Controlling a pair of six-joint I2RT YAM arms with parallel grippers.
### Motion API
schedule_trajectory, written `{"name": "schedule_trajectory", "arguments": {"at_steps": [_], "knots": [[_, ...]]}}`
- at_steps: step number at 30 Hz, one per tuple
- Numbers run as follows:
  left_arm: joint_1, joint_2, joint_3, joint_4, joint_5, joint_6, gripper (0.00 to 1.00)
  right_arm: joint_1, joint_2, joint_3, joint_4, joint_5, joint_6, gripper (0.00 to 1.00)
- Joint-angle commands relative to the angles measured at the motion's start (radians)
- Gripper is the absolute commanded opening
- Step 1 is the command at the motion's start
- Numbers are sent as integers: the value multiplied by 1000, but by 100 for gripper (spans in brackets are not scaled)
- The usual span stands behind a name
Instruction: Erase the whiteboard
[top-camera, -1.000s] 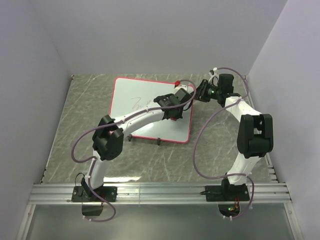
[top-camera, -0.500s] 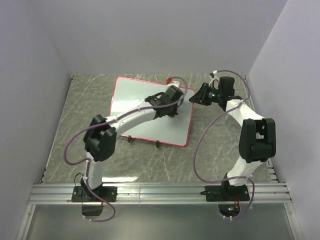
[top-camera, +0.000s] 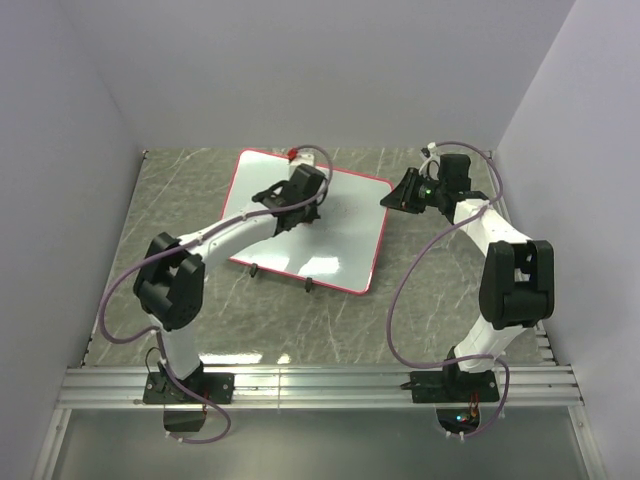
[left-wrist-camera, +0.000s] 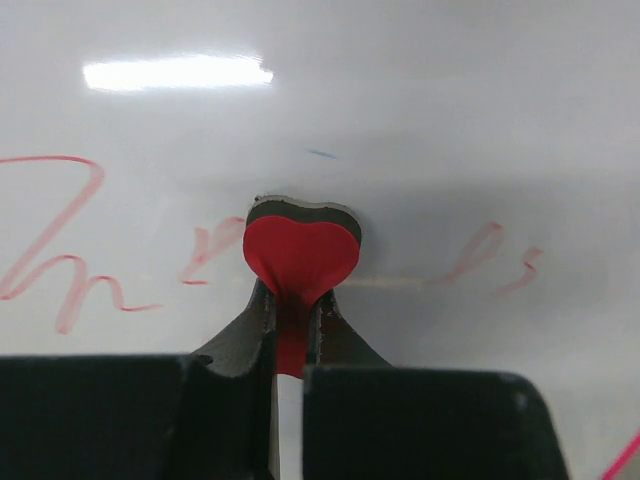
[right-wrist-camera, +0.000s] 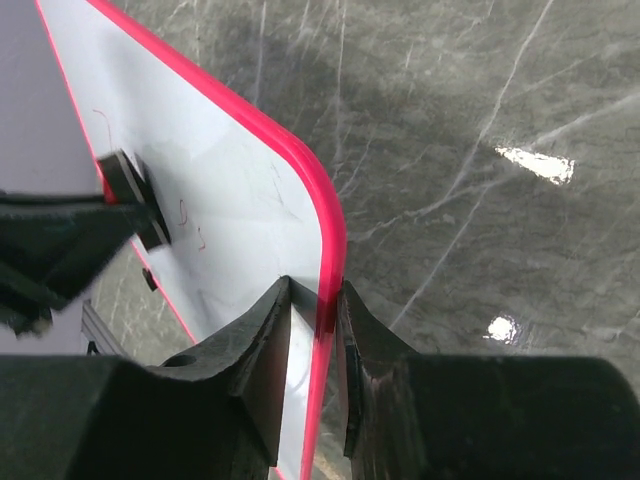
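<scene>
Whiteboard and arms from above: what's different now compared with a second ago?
The left gripper, shut on a red heart-shaped eraser, has swept leftward across the whiteboard, from its right side toward the middle. The board itself has turned slightly, its right end swinging nearer. The right gripper stays clamped on the board's right edge, and red writing remains.
</scene>
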Motion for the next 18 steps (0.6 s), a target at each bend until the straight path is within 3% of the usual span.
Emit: {"name": "schedule_trajectory", "arguments": {"at_steps": [1, 5, 11, 14, 18], "knots": [[-111, 109, 72, -66, 68, 17, 0, 13, -51, 15, 1, 13, -28, 6], [-214, 122, 103, -66, 113, 0, 0, 13, -55, 23, 3, 12, -22, 6], [-226, 108, 35, -71, 93, -29, 0, 15, -68, 28, -1, 16, -22, 6], [-186, 62, -41, -51, 84, -46, 0, 15, -77, 23, -4, 20, -26, 6], [-30, -40, -176, -8, 96, -43, 0, 15, -90, 14, -4, 20, -27, 6]]}}
